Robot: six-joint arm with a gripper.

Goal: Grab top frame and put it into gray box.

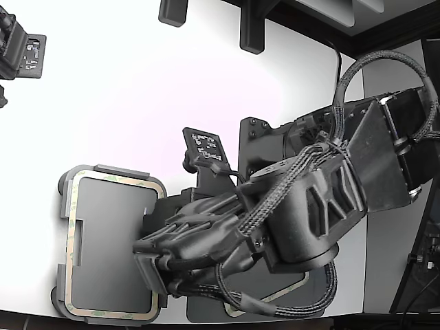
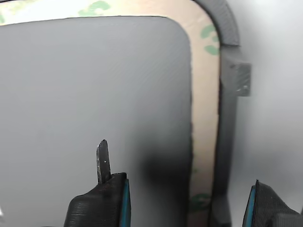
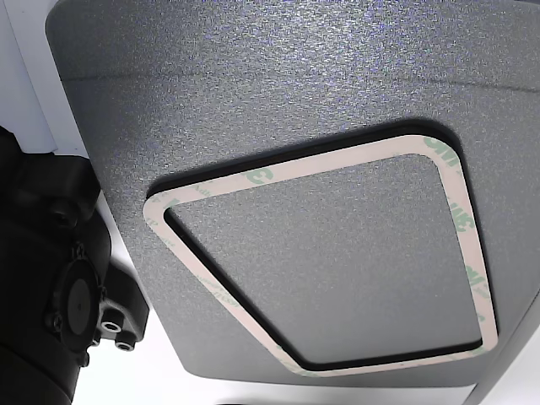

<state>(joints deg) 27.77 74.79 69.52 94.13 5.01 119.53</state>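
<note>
The tool (image 2: 187, 198) is spread wide, grasping nothing, over the frame (image 2: 204, 118) lying in the box (image 1: 65, 199), lower left. Lifting carelessly could snag and dislodge it.

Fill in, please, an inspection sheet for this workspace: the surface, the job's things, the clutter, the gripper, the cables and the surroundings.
Surface: white table, bare where visible.
Job's things: one frame lies flat inside the gray box; a second frame lies on a dark mat, mostly hidden under the arm in the exterior view.
Clutter: nothing seen.
Gripper: gripper open, low over the box, its jaws on either side of the frame's edge strip, not closed on it.
Cables: braided cables loop along the arm, clear of the box.
Surroundings: tag plate by the arm; dark equipment at the table edges.
</note>
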